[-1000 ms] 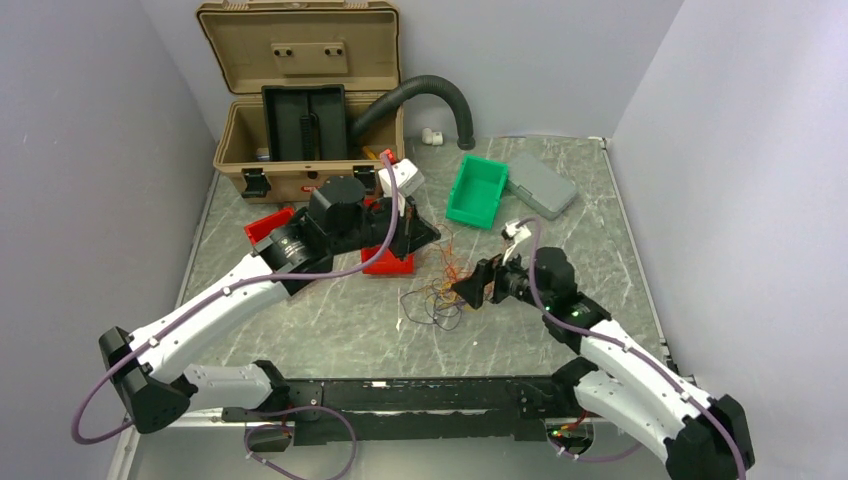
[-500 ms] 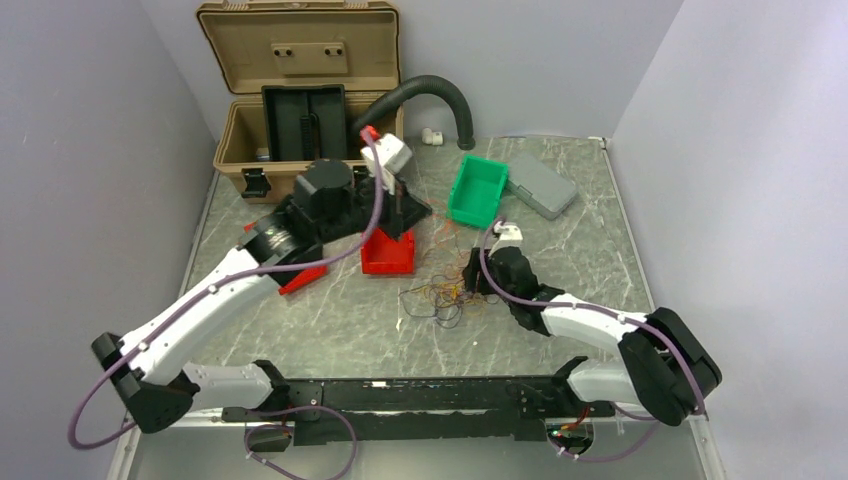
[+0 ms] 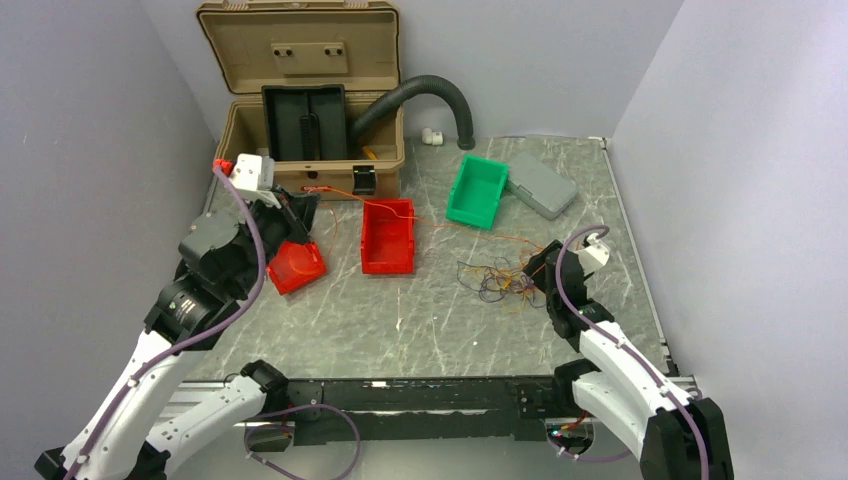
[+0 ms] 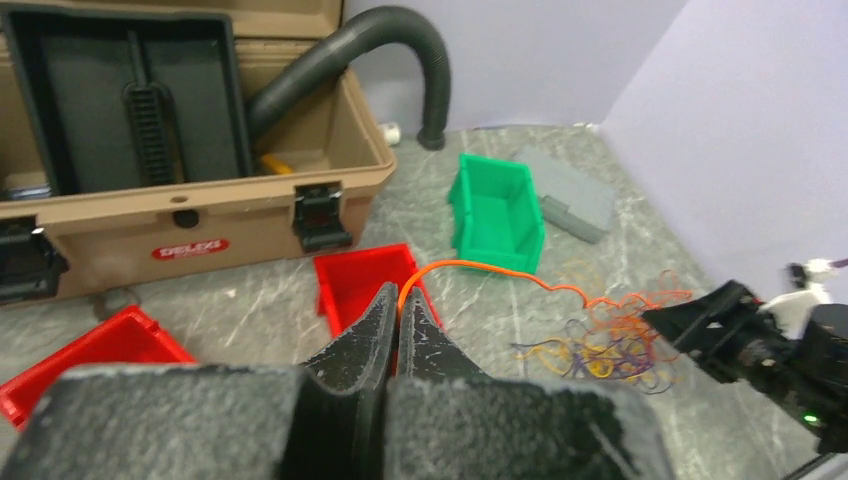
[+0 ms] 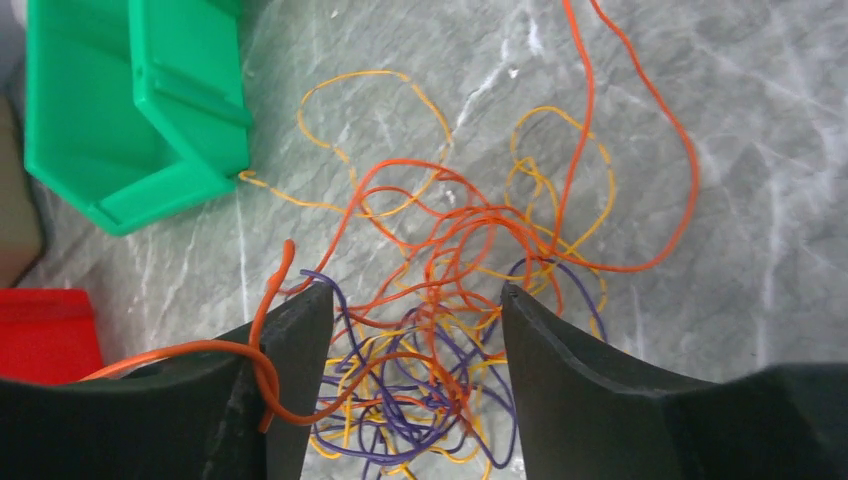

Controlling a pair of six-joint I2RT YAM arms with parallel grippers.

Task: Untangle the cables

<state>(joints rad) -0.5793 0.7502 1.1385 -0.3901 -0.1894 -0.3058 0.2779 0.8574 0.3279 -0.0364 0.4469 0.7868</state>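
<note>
Top view: the cables (image 3: 497, 280) are lying knotted at centre right of the table (image 3: 400, 320). One orange strand (image 3: 345, 192) is stretching left over the red bin (image 3: 388, 238) to your left tool (image 3: 300, 205).

Left wrist: that tool (image 4: 398, 305) is pinching the strand, fingers together. Be pulling slowly and low.

Right wrist: your right tool (image 5: 415, 300) is hanging spread apart over the knot, with orange wire draping over its left finger (image 5: 295, 330). Be pinning the knot, not that wire.

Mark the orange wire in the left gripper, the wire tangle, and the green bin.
Thin orange wire (image 4: 470, 263), left wrist view, arched span.
Tangled pile of thin wires (image 3: 495, 282), top external view, middle of knot.
Green plastic bin (image 3: 478, 192), top external view, bare inside.
</note>
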